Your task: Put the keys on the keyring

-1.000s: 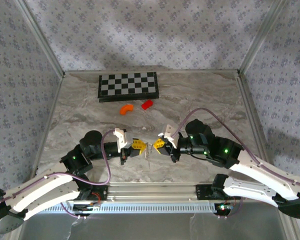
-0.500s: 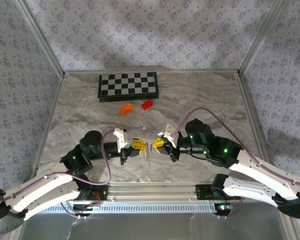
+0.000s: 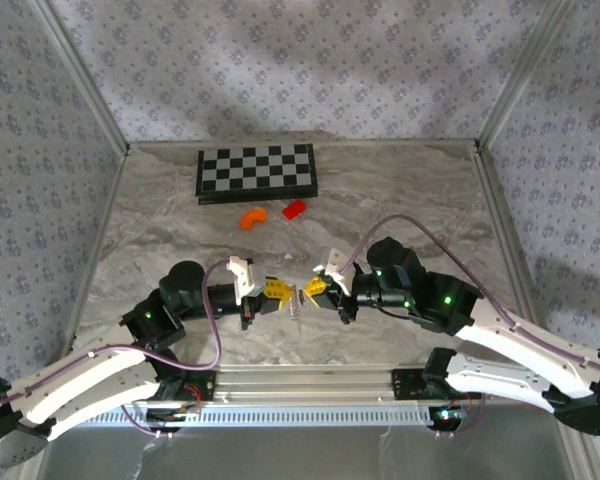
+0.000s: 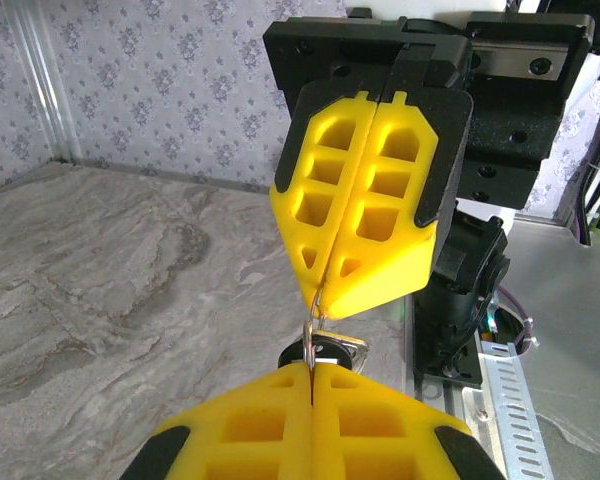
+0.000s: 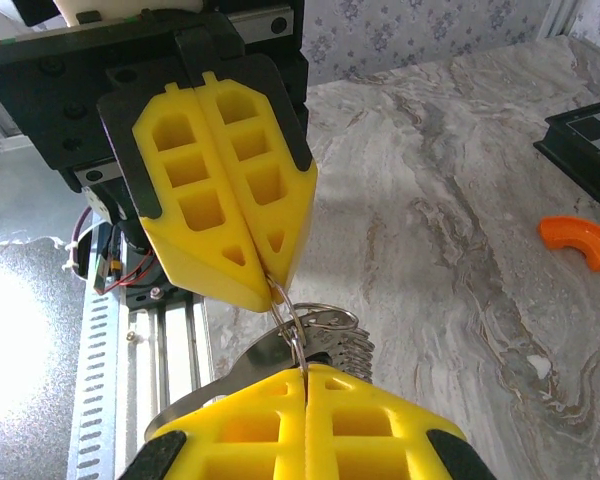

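My left jaws and my right jaws are both squeezed shut, tip to tip above the grey marble tabletop [image 3: 180, 220]. Each pair pinches the thin silvery metal keyring [image 4: 311, 325]. The tiny silvery keys [image 4: 332, 352] hang just under it. If I pull sideways, the ring may slip out and drop.

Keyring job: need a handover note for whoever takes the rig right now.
Left gripper: shut, pinching one end of the keyring.
Right gripper: shut on the other end of the same loop, tip to tip with the left.
Keys: bunched against the loop between the tips. Cannot tell whether they are threaded on.
Done: ring gripped by both arms, keys at it.
Left: check the keys are on the ring, and finish threading if not.
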Controlling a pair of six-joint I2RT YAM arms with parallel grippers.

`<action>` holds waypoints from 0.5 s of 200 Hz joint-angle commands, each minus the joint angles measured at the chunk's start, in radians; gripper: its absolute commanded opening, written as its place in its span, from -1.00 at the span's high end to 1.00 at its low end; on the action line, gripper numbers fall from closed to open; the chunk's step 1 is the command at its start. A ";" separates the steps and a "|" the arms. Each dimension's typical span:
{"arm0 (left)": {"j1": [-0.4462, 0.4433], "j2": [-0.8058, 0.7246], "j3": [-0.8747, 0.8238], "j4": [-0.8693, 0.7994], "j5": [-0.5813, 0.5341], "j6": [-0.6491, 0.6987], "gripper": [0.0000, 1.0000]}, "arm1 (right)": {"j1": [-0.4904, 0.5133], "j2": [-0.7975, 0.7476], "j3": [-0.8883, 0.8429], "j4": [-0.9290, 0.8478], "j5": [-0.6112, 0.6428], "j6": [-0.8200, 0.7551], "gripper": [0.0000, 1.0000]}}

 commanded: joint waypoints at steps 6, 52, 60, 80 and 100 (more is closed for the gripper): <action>-0.012 -0.001 0.014 0.037 0.019 -0.003 1.00 | 0.004 -0.012 0.008 0.006 0.000 -0.014 1.00; -0.012 0.001 0.016 0.036 0.019 -0.002 1.00 | 0.006 0.009 0.021 0.008 -0.017 -0.025 1.00; -0.013 0.001 0.017 0.034 0.019 -0.003 1.00 | 0.006 0.009 0.022 0.008 -0.021 -0.026 1.00; -0.012 0.001 0.018 0.034 0.018 0.000 1.00 | 0.006 0.014 0.027 0.003 -0.027 -0.028 1.00; -0.012 0.001 0.019 0.031 0.016 0.001 1.00 | 0.007 0.013 0.027 -0.004 -0.030 -0.029 1.00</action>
